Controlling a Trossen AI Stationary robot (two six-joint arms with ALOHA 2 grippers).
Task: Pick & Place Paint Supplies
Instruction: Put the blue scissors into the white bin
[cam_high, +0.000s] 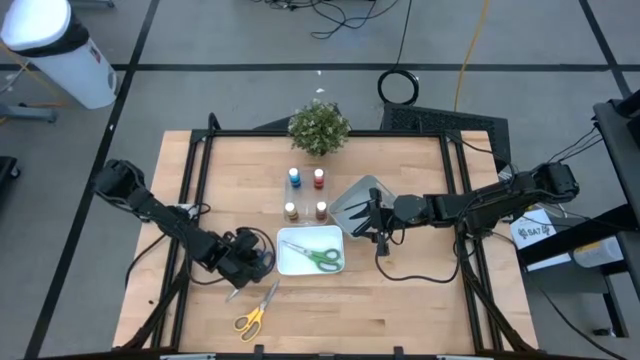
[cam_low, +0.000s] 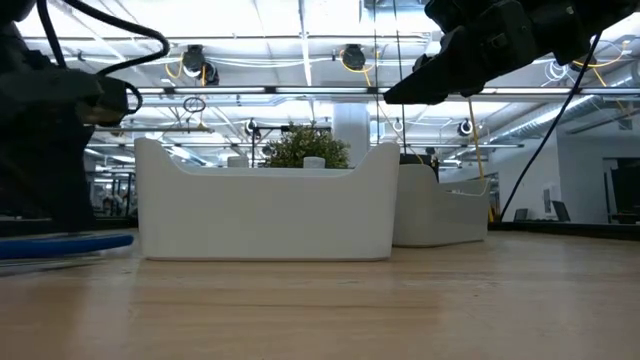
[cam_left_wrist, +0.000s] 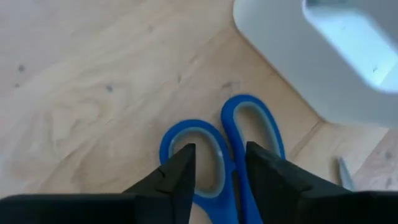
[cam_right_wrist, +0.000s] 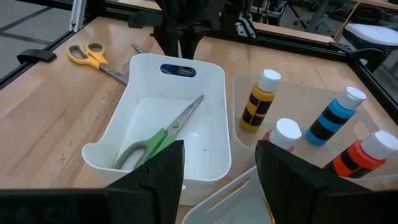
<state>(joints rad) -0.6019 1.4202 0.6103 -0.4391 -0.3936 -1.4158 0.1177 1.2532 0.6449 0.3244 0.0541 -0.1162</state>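
Blue-handled scissors (cam_left_wrist: 236, 149) lie flat on the wood beside the white tray (cam_high: 284, 262). My left gripper (cam_left_wrist: 217, 163) is open just above their two handle loops, one finger over each loop. Green-handled scissors (cam_high: 322, 258) lie inside the white tray. Yellow-handled scissors (cam_high: 254, 314) lie on the table nearer the front edge. Several small paint bottles, among them blue (cam_high: 294, 177), red (cam_high: 319, 178) and brown (cam_high: 291, 211), stand upright in a clear tray. My right gripper (cam_high: 374, 216) hangs open above the grey tray (cam_high: 358, 190), holding nothing. My left gripper comes down from above over the blue scissors' handle loops (cam_left_wrist: 186, 134), its fingers astride the bar where the loops meet. Whether a fingertip touches the handles, I cannot tell. The scissors lie flat on the table.
A leafy potted plant (cam_high: 319, 127) stands at the table's far edge behind the bottles. Black frame rails (cam_high: 195, 200) run along the left and right sides. Bare wood lies at the near right (cam_high: 420, 300). A cable (cam_high: 400, 272) trails below the right arm.
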